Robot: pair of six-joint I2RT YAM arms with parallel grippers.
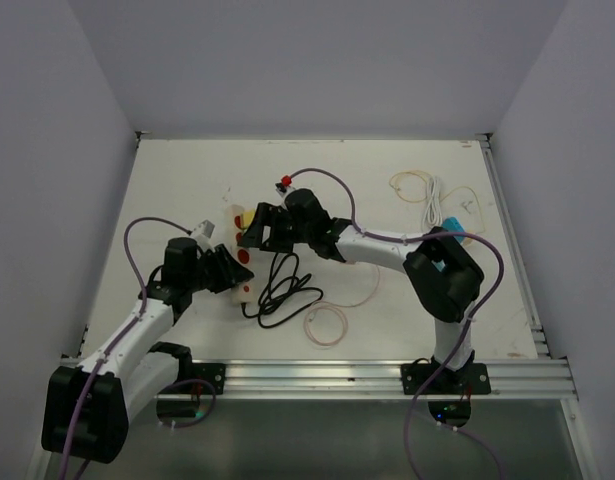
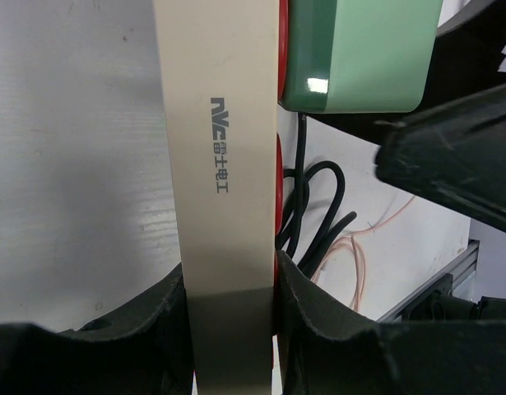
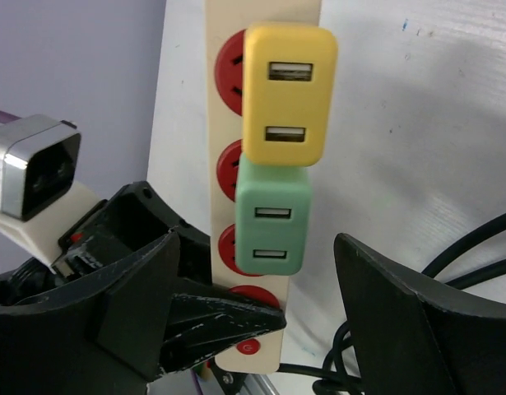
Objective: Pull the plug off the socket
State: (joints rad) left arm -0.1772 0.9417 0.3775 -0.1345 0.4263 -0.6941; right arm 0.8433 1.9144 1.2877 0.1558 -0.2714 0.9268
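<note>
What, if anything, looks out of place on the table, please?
Nothing looks damaged or spilled. The untidy things are the loose pink and yellow wires and the black cord, lying in a loose tangle just right of the strip.

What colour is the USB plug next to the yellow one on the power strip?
That plug is mint green; the right wrist view shows it best.

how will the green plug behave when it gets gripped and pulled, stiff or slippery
Probably rigid: the green plug is a blocky moulded shell. Its glossy, rounded sides may slip between the open fingers of the right tool. It will likely resist, then pop free, since the left tool clamps the power strip.
</note>
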